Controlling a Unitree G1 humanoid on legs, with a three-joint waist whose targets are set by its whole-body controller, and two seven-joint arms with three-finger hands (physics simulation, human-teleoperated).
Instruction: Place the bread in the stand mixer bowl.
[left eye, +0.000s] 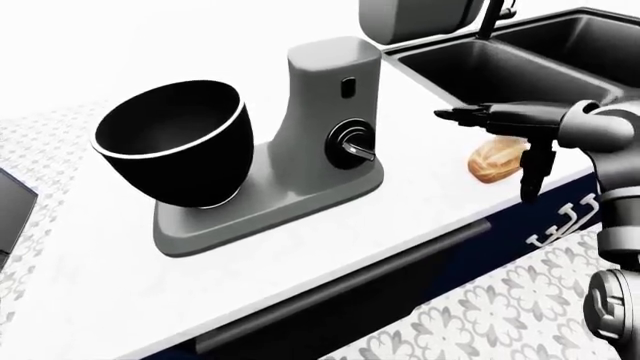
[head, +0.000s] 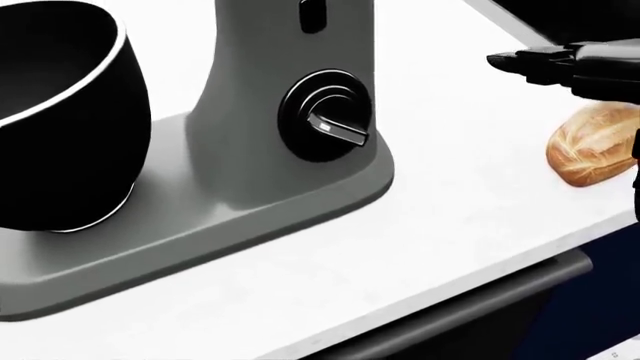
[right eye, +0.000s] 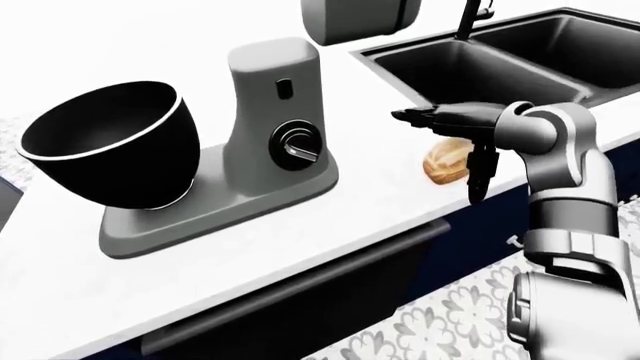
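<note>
A golden bread roll lies on the white counter near its edge, right of the grey stand mixer. The mixer's black bowl sits upright and looks empty on the mixer's base at the left. My right hand hovers over the roll with its fingers stretched out flat above it, pointing left. Its thumb hangs down on the roll's right side. The hand is open and I see no contact with the bread. My left hand does not show in any view.
A black double sink with a faucet lies beyond the bread at the top right. A grey appliance part sits at the top edge. Below the counter edge is a dark drawer front, over patterned floor tiles.
</note>
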